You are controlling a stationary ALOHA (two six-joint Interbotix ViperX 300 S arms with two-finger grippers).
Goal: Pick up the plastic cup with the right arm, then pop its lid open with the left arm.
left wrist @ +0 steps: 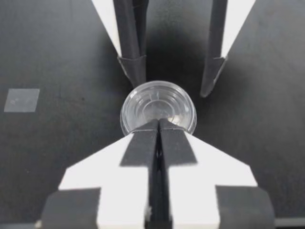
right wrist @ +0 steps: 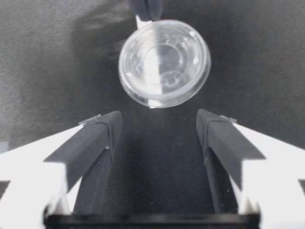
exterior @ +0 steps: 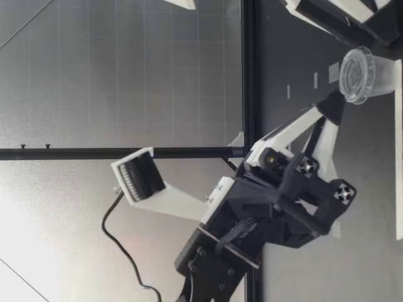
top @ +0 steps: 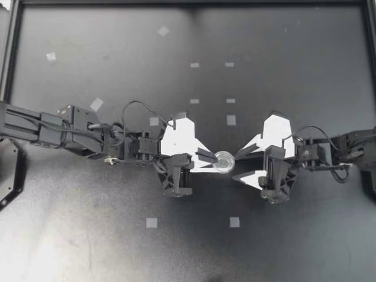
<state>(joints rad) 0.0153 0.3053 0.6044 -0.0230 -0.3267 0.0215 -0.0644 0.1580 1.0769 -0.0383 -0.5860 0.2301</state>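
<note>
My left gripper [top: 210, 157] is closed, pinching the clear plastic cup [top: 224, 161] by its rim. My right gripper [top: 237, 165] stands wide open just beside it.

both arms run off the top view's sides, my left arm [top: 35, 126] behind my left gripper [top: 212, 158], my right arm [top: 358, 147] behind my right gripper [top: 236, 167]; in the left wrist view my left gripper's pressed-together fingertips hide the near rim of the clear cup [left wrist: 157, 105]; the low view crops most of my right gripper.
</note>
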